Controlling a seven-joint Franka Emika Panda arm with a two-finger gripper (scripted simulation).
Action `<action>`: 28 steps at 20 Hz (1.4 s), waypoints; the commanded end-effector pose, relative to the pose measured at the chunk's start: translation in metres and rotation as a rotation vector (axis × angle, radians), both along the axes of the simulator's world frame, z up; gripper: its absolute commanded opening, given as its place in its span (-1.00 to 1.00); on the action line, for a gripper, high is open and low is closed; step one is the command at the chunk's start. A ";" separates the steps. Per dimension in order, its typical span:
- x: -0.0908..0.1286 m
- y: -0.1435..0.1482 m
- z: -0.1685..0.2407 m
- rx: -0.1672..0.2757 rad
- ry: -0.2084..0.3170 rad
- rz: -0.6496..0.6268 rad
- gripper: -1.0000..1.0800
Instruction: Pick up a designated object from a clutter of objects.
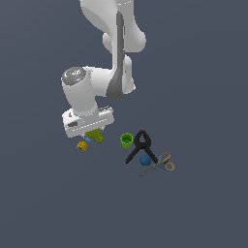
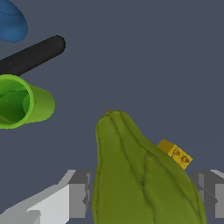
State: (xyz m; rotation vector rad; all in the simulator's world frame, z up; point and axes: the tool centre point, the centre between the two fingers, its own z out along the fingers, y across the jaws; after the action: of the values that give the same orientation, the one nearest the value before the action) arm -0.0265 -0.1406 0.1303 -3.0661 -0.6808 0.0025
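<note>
Gripper point(image 2: 142, 194) placed around the olive-green lump point(image 2: 140, 175)

The fingers point(image 2: 78, 192) stand apart, one on each side of the lump, likely ready for closing; behind it sits the yellow block point(image 2: 175, 153), farther off the green cup point(image 2: 19, 103) and black clamp point(image 2: 33, 54).

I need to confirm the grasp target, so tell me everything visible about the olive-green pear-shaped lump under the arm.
The olive-green pear-shaped lump is elongated, matte and ribbed with lengthwise grooves, tapering to a narrow blunt tip. It lies between the fingers of the gripper, with a gap showing on each side in the wrist view. A small yellow studded block sits right beside it; contact can't be judged. In the exterior view it is partly hidden beneath the gripper.
</note>
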 end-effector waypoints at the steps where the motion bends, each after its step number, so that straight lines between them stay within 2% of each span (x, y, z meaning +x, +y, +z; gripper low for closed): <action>1: -0.007 0.004 0.022 -0.001 -0.002 0.000 -1.00; 21: -0.067 0.037 0.211 -0.002 -0.002 0.000 -1.00; 28: -0.082 0.047 0.264 -0.002 -0.002 0.000 -1.00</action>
State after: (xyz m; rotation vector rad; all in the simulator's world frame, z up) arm -0.1057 -0.0959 0.3833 -3.0678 -0.6818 0.0015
